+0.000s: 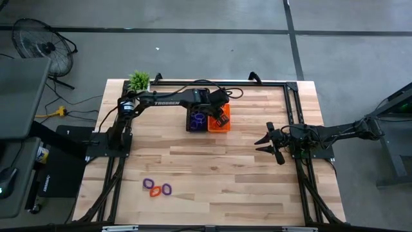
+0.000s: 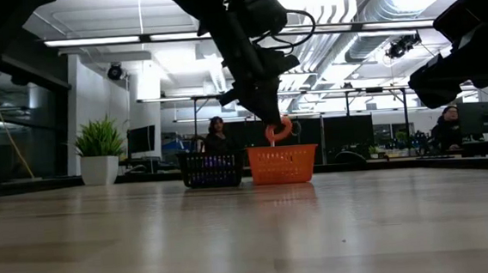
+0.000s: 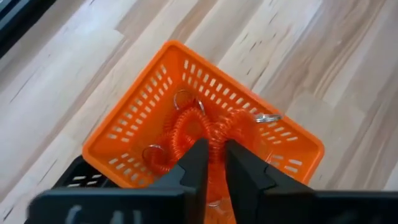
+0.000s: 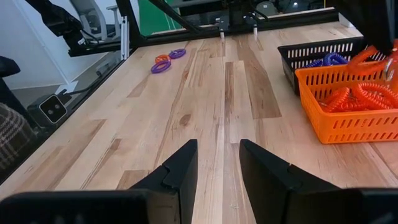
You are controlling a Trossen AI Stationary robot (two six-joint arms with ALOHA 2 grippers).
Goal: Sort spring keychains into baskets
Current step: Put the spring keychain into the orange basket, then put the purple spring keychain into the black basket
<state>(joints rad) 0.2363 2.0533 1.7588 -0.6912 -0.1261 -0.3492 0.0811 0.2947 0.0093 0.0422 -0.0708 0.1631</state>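
Left gripper (image 2: 271, 128) hanging directly over orange basket (image 2: 282, 164), fingers pinching orange-red keychain (image 2: 280, 129), loop dangling roughly upright, black basket (image 2: 211, 168) touching alongside, right gripper (image 1: 265, 144) idling well apart, fingers parted, empty.

We reach our left arm across the table's far side, its left gripper (image 1: 221, 117) pointing down just above the orange basket (image 1: 219, 127). Its fingers (image 3: 194, 163) stand close together, an orange-red coil between them. Our right arm waits well to the right of that basket, low over the table, its right gripper (image 4: 217, 163) parted and holding nothing.
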